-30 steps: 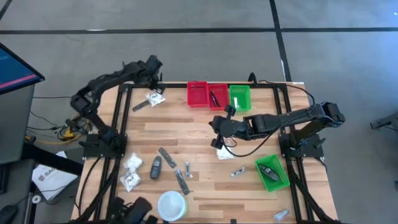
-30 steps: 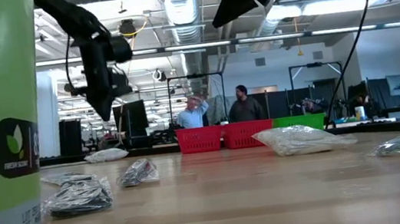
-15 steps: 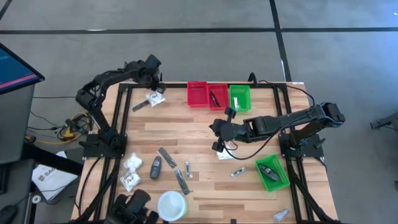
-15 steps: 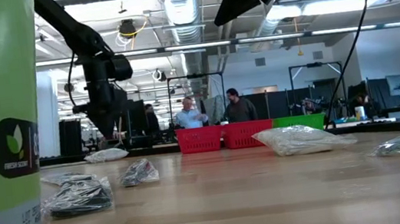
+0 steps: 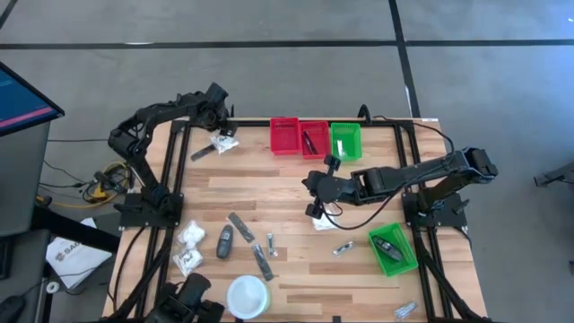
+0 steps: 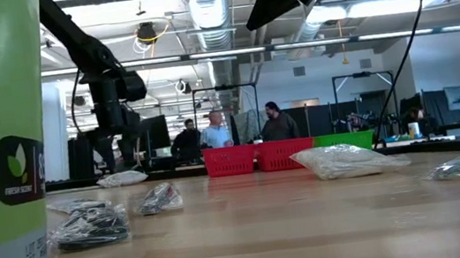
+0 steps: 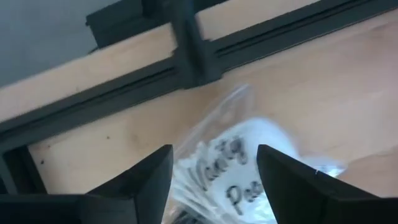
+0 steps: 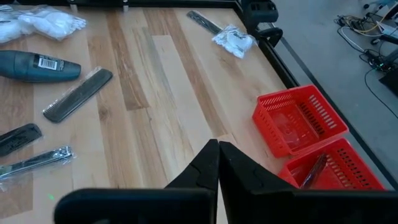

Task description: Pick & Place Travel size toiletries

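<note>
left gripper part open over white packet, right gripper closed, empty, mid-table

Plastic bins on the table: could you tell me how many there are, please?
4. Three stand in a row at the far edge: red bin, second red bin, green bin. Another green bin sits near the right arm's base.

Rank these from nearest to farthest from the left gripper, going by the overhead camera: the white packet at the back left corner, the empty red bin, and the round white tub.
From the left gripper:
1. White packet, right under it at the back left corner.
2. Empty red bin, farther along the back edge.
3. Round white tub, at the front edge.
</note>
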